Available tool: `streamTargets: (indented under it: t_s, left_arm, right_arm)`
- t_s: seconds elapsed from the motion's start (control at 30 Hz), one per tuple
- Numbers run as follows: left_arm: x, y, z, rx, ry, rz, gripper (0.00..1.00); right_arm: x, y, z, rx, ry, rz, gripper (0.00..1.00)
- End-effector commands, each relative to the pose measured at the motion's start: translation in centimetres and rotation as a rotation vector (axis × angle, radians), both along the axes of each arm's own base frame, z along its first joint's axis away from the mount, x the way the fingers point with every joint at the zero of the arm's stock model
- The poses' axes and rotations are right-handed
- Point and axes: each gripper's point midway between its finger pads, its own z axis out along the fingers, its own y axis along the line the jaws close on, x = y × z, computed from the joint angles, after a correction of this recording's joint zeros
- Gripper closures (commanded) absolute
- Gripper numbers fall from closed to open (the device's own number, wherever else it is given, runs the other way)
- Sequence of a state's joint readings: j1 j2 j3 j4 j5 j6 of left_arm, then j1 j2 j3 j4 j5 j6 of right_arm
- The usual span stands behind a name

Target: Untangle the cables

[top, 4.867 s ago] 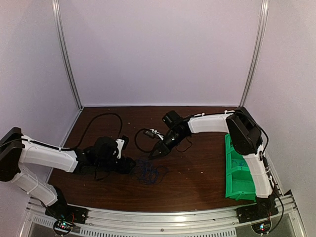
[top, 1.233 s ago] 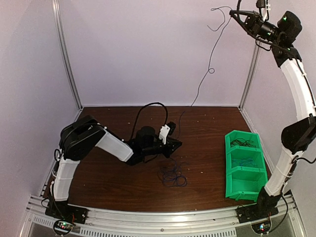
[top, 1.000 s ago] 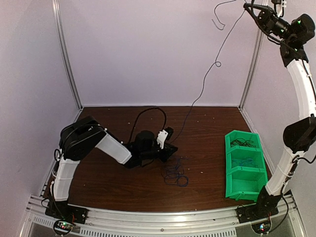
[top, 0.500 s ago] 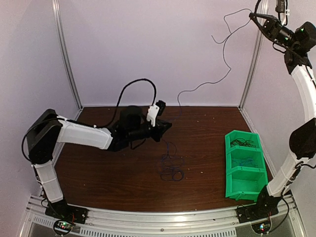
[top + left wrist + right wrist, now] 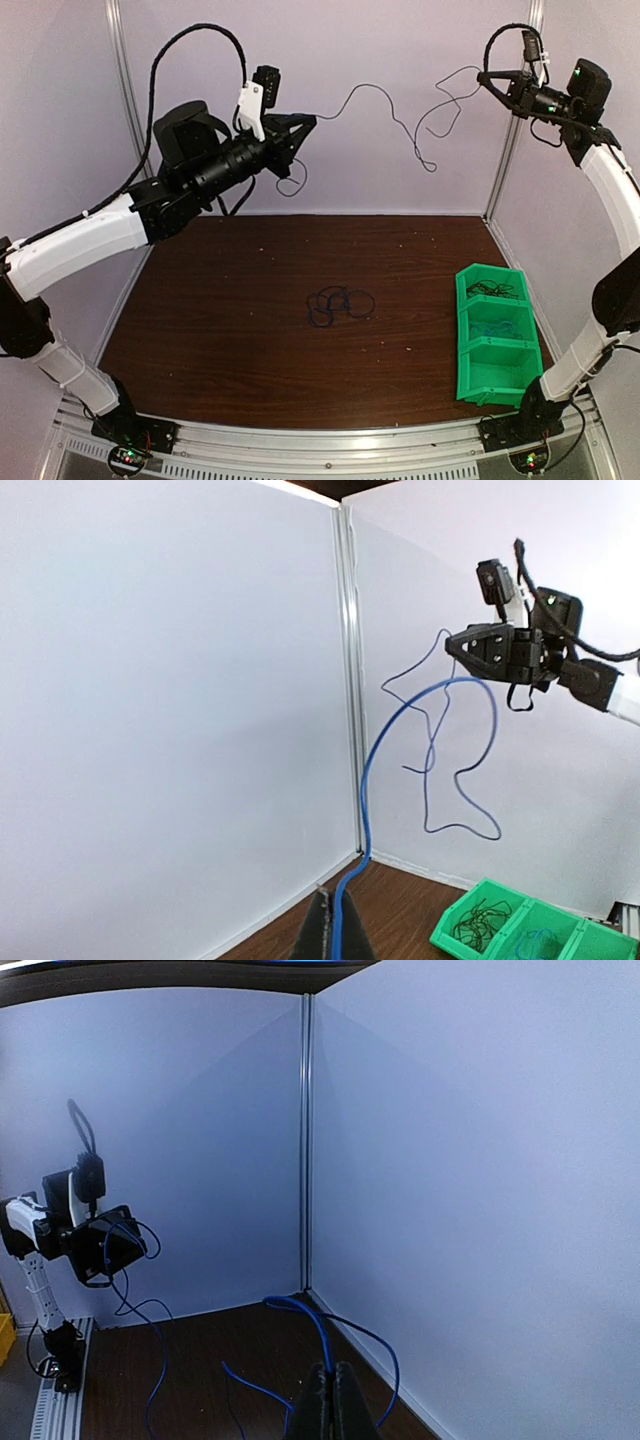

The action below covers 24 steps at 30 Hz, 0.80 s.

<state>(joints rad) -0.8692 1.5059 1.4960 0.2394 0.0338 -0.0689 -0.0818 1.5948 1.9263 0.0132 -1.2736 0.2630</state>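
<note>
Pale walls stand round a brown bench. High above it, the left pincer and the right pincer are each squeezed tight on one blue cable, which hangs loose and curly between them. A small pile of cables lies on the bench. If the arms pull too far apart, the cable might slip out or snap. Its loose curls could also twist into a new knot.
</note>
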Motion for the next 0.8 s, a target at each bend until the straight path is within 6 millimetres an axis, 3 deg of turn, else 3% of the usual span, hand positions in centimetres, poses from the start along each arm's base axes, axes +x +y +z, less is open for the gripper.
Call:
streamTargets:
  t_s: [0.0, 0.2, 0.3, 0.47, 0.6, 0.77]
  left_arm:
    - [1.9, -0.7, -7.9, 0.174, 0.111, 0.054, 1.0]
    - [1.3, -2.5, -13.2, 0.2, 0.233, -0.047, 1.0]
    - [0.4, -4.6, -15.3, 0.175, 0.295, -0.137, 1.0]
    - [-1.2, -9.7, -19.0, 0.204, 0.337, -0.257, 1.0]
    - [-2.2, -13.0, -21.0, 0.192, 0.357, -0.343, 1.0]
    - [-3.9, -17.3, -21.6, 0.184, 0.348, -0.462, 1.0]
  right_arm:
    - [-0.2, 1.6, -2.8, -0.073, 0.012, -0.028, 1.0]
    - [0.8, 2.0, -9.1, -0.151, 0.142, -0.077, 1.0]
    - [0.6, 1.2, -14.4, -0.275, 0.234, -0.127, 1.0]
    - [-2.7, -1.2, -24.0, -0.499, 0.4, -0.17, 1.0]
    - [-5.5, -5.4, -27.1, -0.597, 0.482, -0.259, 1.0]
    - [-8.9, -9.1, -29.5, -0.756, 0.536, -0.324, 1.0]
